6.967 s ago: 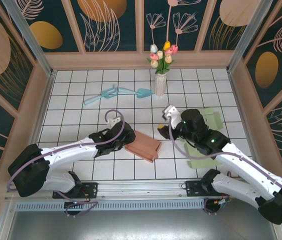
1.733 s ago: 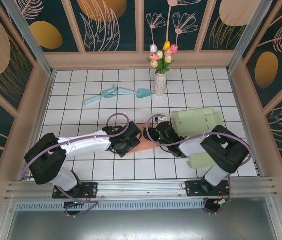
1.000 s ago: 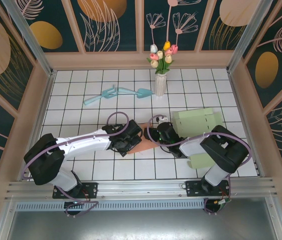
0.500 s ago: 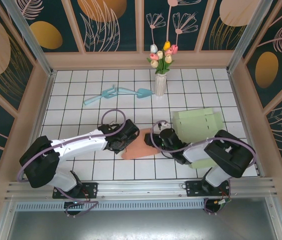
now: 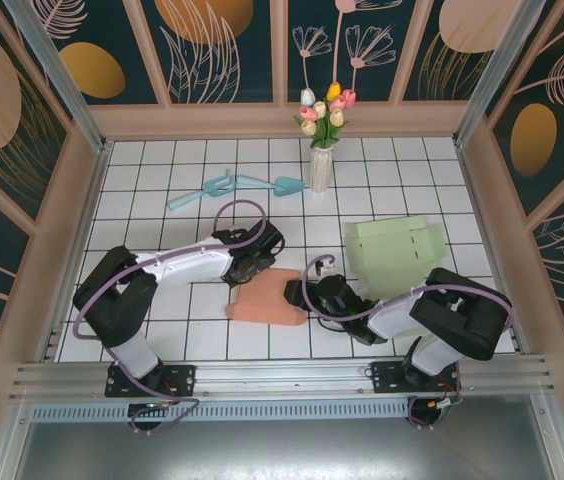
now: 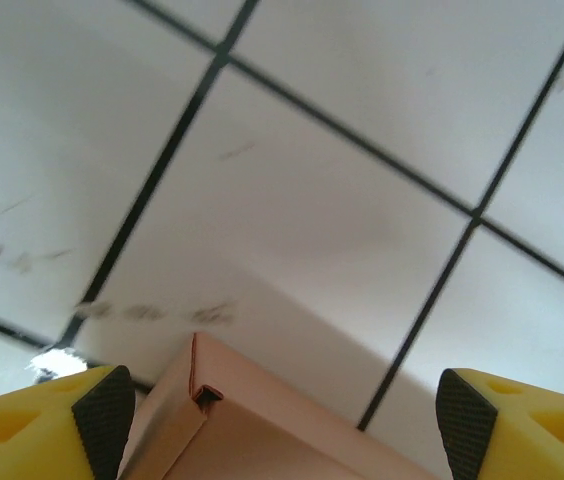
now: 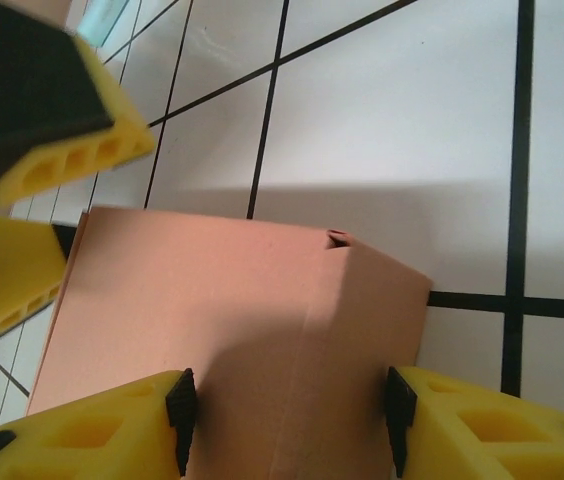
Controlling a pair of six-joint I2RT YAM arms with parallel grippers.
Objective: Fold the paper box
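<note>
Pink paper box (image 5: 262, 301): lies flat on the white tiled table (image 5: 152, 200), lower middle of the overhead view, with a gripper at each end.
Left gripper (image 6: 282, 425): fingers spread wide. It sits at the box's upper left edge in the overhead view.
Between its fingers: a corner of the pink box pokes up at the bottom of the left wrist view. The pad (image 6: 102, 412) at lower left is just beside the box's edge, and I can't tell if it touches.
Right gripper (image 7: 289, 420): jaws partly apart and low over the box's right end.
Its pads (image 7: 180, 415): they stand over the box's top panel, which runs on past the left one but ends at about the right one. From here I can't say whether they press down.
Box surface: a faint crease runs up between the right fingers, and there is a small notch in the far edge.
Green paper box (image 5: 394, 248): lies flat, right of centre, apart from the pink one.
Vase of flowers (image 5: 319, 165): upright, upper centre.
Blue scoops (image 5: 232, 186): lying left of the vase.
</note>
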